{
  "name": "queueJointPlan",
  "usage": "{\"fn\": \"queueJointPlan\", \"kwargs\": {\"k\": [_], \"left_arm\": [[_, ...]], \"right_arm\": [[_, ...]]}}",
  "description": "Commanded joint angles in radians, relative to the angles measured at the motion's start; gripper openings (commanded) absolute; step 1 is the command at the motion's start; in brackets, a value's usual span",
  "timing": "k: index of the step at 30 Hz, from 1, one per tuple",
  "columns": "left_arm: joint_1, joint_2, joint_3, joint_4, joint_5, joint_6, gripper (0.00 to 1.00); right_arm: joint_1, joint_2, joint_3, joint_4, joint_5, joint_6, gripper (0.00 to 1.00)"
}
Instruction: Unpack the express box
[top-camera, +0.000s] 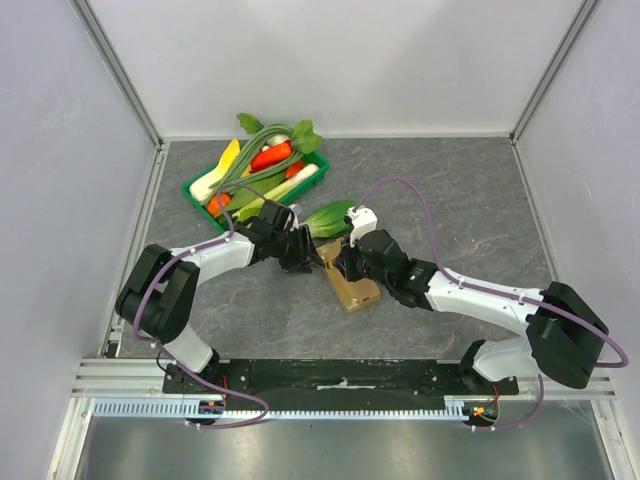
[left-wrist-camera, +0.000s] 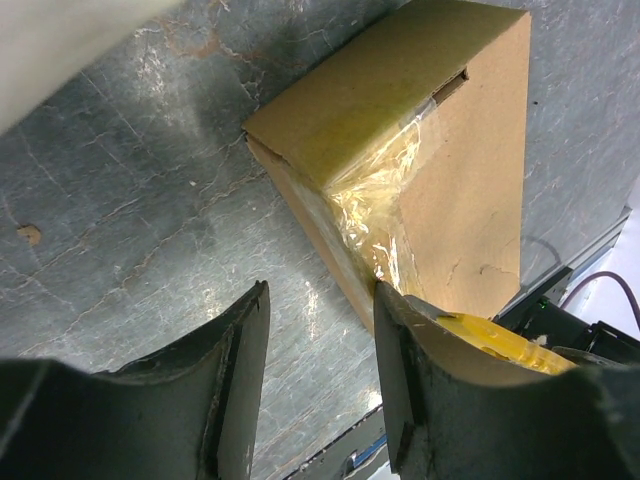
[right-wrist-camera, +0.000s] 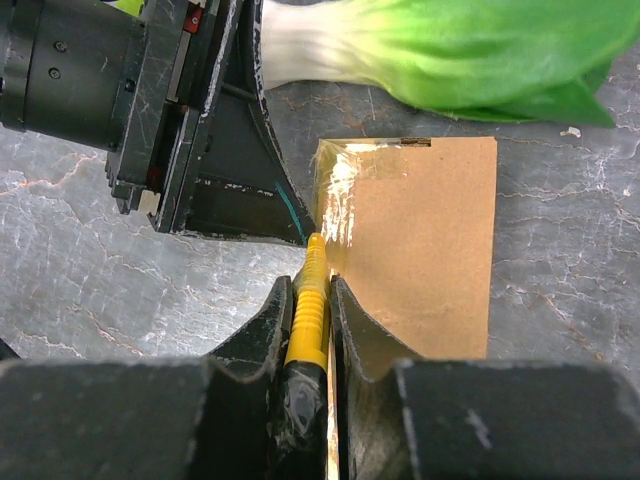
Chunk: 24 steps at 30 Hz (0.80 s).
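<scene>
The dark stone-look table (top-camera: 450, 200) carries a green tray (top-camera: 192, 188) of vegetables at the far left. A loose bok choy (top-camera: 328, 217) lies just beyond the far end of the box (top-camera: 357, 292). The box sits flat near the middle of the table, between the two arms. The left gripper (left-wrist-camera: 320, 300) is at the box's left edge with its jaws part open and nothing between them; one finger seems to touch the cardboard. The right gripper (right-wrist-camera: 312, 290) comes in from the right, jaws narrow and clamped on a yellow tool (right-wrist-camera: 308, 310), probably a cutter. The tool's tip meets the left edge where clear tape (right-wrist-camera: 338, 195) wraps over the corner. The step in hand looks like slitting that tape. To do it well, the tip should stay shallow and in the seam, then travel along the edge with light, steady pressure so it does not dig into the cardboard. The left gripper would serve best pressing the box down so it cannot slide, with its fingers out of the tool's path. The bok choy is close enough to be nudged.
</scene>
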Motion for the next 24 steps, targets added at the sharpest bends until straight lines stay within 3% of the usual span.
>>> {"fn": "queueJointPlan", "kwargs": {"k": [1,24], "left_arm": [[-0.003,0.025,0.025,-0.040,-0.076,0.057,0.51],[-0.004,0.026,0.023,-0.050,-0.108,0.031,0.51]], "right_arm": [[0.008,0.013,-0.004,0.039,-0.013,0.002,0.00],[0.044,-0.075,-0.052,-0.066,-0.007,0.046,0.00]]}}
